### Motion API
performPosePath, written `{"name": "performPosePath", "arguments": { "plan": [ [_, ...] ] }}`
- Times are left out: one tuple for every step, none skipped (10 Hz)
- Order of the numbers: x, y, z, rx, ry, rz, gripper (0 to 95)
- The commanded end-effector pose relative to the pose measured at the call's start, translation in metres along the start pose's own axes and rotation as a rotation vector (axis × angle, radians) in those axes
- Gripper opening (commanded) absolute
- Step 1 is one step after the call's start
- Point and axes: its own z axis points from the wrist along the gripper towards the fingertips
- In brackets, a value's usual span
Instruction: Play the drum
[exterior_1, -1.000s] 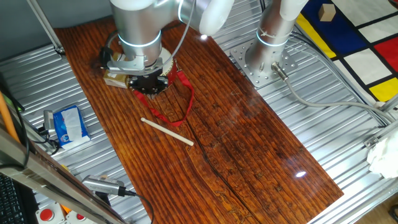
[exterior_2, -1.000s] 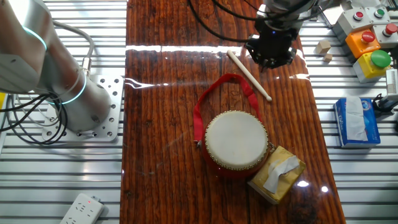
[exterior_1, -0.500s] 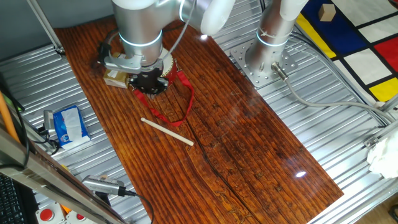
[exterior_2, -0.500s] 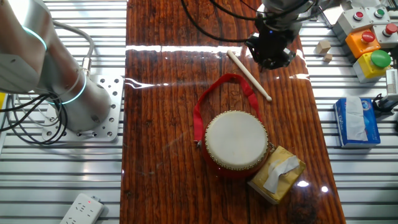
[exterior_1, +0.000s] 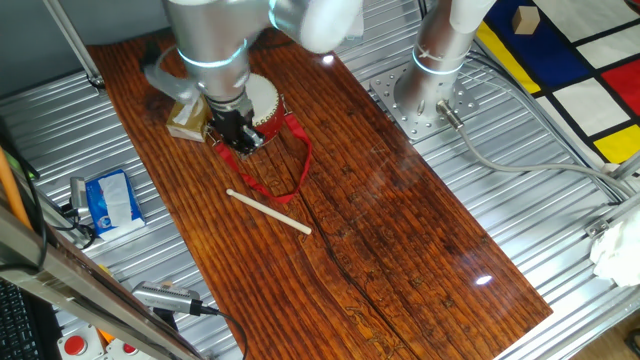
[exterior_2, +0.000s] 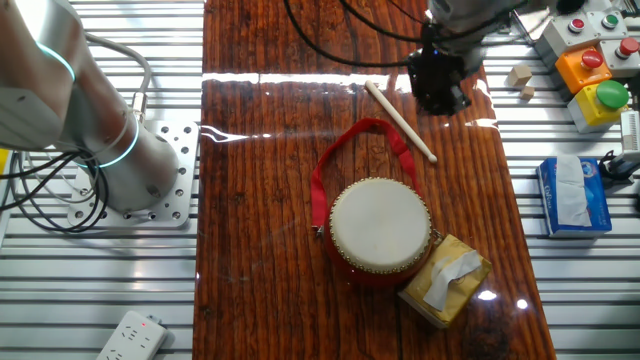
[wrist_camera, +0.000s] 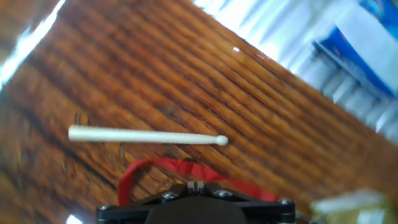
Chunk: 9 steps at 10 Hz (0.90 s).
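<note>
The drum (exterior_2: 380, 228) has a red barrel and a cream skin; it stands on the wooden table with its red strap (exterior_2: 352, 137) looped out toward the stick. In one fixed view the arm covers most of the drum (exterior_1: 263, 98). A thin light wooden stick (exterior_2: 400, 108) lies flat on the table beyond the strap, and shows in the hand view (wrist_camera: 146, 135) and in both fixed views (exterior_1: 268, 211). My gripper (exterior_2: 441, 92) hovers above the table just right of the stick, apart from the drum. In the hand view my gripper (wrist_camera: 196, 186) has its jaws together, holding nothing.
A tan cardboard tissue box (exterior_2: 446, 279) stands against the drum. A blue tissue pack (exterior_2: 574, 194) lies off the wooden board on the metal surface. Coloured push buttons (exterior_2: 598, 62) and small wooden blocks (exterior_2: 518, 76) sit at the far right corner. The robot base (exterior_2: 95, 130) stands left.
The hand has turned at the wrist, uncovering more of the drum skin in one fixed view. The stick and drum have not moved.
</note>
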Motion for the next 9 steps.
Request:
{"name": "performPosePath", "arguments": {
  "plan": [
    [-0.0002,0.0,0.0,0.032,0.009,-0.088,0.0],
    [-0.0002,0.0,0.0,0.057,0.013,-0.154,0.0],
    [-0.0002,0.0,0.0,0.101,0.054,-0.343,0.0],
    [-0.0002,0.0,0.0,0.121,0.073,-0.421,0.0],
    [-0.0002,0.0,0.0,0.149,0.099,-0.583,0.0],
    [-0.0002,0.0,0.0,0.161,0.11,-0.665,0.0],
    [-0.0002,0.0,0.0,0.164,0.118,-0.719,0.0],
    [-0.0002,0.0,0.0,0.171,0.125,-0.764,0.0],
    [-0.0002,0.0,0.0,0.174,0.124,-0.776,0.0]
  ]
}}
